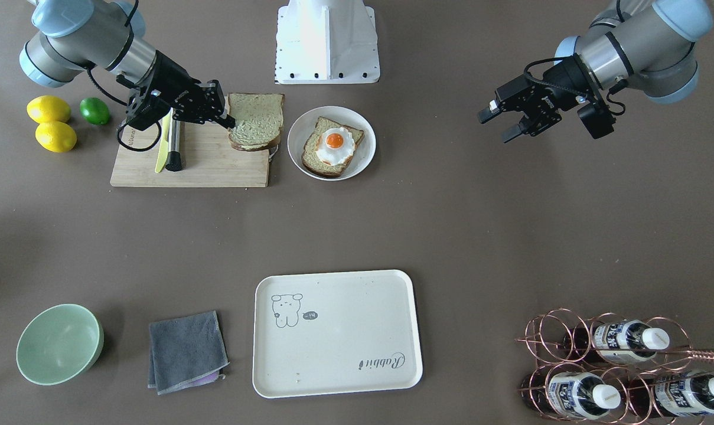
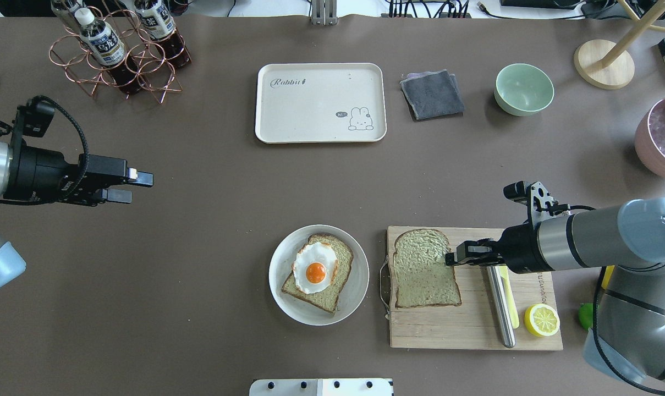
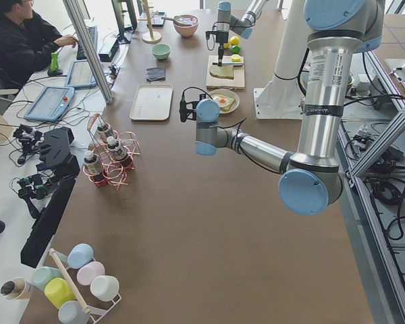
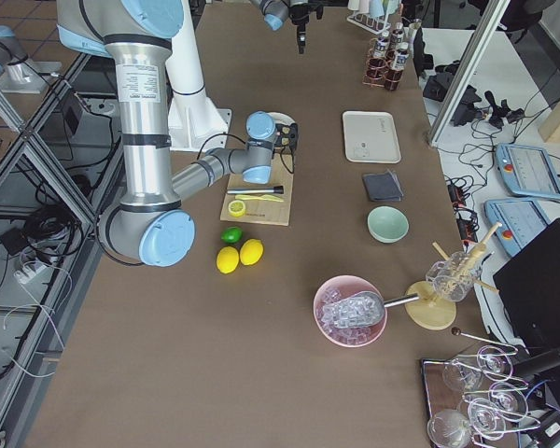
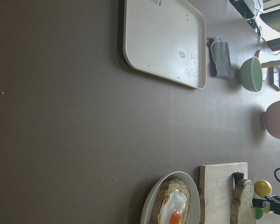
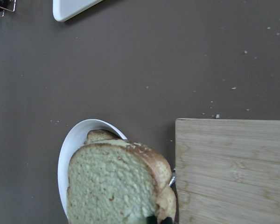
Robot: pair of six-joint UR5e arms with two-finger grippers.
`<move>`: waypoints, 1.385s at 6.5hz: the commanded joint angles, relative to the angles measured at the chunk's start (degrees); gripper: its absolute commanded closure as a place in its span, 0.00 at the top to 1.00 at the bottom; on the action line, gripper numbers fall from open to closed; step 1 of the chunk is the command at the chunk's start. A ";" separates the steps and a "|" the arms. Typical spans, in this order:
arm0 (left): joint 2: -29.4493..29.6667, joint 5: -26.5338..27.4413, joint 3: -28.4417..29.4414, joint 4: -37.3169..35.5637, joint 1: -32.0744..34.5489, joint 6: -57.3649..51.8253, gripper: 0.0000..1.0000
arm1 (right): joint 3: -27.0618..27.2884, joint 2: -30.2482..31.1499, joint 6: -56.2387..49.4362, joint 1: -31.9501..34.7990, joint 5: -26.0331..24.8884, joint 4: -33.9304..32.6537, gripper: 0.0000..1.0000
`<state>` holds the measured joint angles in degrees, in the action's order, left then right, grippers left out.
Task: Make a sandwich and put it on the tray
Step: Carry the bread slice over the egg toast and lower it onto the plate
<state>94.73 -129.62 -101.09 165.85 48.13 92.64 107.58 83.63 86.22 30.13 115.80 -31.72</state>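
Wooden cutting board [image 1: 215, 168] lies just beside the white plate [image 1: 362, 159] in the front-facing view. Over the board's plate-side end the right gripper [image 1: 230, 122] is clamped on one edge of the upper bread slice [image 1: 256, 118], which casts a dark shadow under its rim and juts past the board toward the plate. On the plate sits the egg-topped slice [image 1: 321, 168] with the fried egg [image 1: 335, 144] on it. The tray [image 1: 345, 360] is well away from the plate, towards the operators' edge. The left gripper [image 1: 495, 126] hangs well off to the plate's other side, jaws apart and holding nothing.

From overhead, the right gripper [image 2: 450, 258] pinches the upper bread slice [image 2: 420, 269] on the side away from the plate [image 2: 357, 286]. The left gripper [image 2: 138, 187] has its two fingers spread. The tray [image 2: 310, 110] is beyond the plate.

The two side views each show one gripper fairly close, the left view the left one and the right view the right one.

The left wrist camera shows the tray [image 5: 158, 42] apart from the plate [image 5: 151, 205], and the board beside the plate.

The right wrist camera shows the upper bread slice [image 6: 112, 186] large and close, gripped at the bottom edge of the view, with the plate [image 6: 67, 154] behind it and the board [image 6: 233, 163] alongside.
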 commanded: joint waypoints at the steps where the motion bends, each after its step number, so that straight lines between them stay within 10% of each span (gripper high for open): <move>1: -0.07 0.68 0.01 0.00 -0.49 0.00 0.98 | -0.52 -8.35 3.69 -3.21 -3.88 -6.55 0.00; 5: 0.01 3.03 0.54 0.09 -1.88 0.00 0.98 | -4.29 -14.62 8.92 -11.84 -16.99 -13.37 0.00; 9: 0.10 6.48 0.54 0.09 -4.53 0.00 0.98 | -5.53 -14.37 15.55 -12.64 -19.46 -13.19 0.00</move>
<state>94.83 -123.30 -100.58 165.94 43.72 92.64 102.33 69.18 100.19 17.79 97.74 -45.01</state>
